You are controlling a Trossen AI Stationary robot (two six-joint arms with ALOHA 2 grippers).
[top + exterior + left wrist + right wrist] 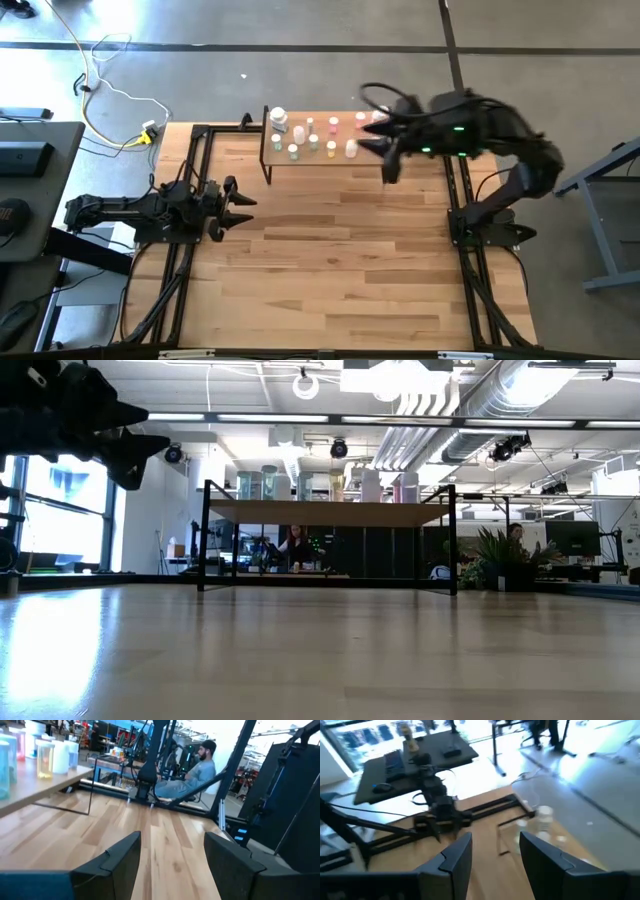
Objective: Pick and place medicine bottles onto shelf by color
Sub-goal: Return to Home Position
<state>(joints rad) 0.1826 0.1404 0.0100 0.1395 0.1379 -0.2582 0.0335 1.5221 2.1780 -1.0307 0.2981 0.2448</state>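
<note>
The shelf [330, 512] at the table's [330, 260] far edge carries all the medicine bottles [332, 150], small pale jars in white, pink, green and yellow, standing upright in loose rows. The right pincer [495, 847] hangs above the shelf's right end, fingers apart and empty. The left pincer [172, 850] hangs raised at the table's left, fingers apart too.

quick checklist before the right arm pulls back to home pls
1. right gripper empty: ok, fingers open, nothing between them.
2. Its clearance over the shelf: ok, it is well above the shelf's right end.
3. medicine bottles upright on the shelf: ok.
4. Stray bottles on the tabletop: ok, none shows.
5. left gripper out of the path: ok, open at the table's left side.
</note>
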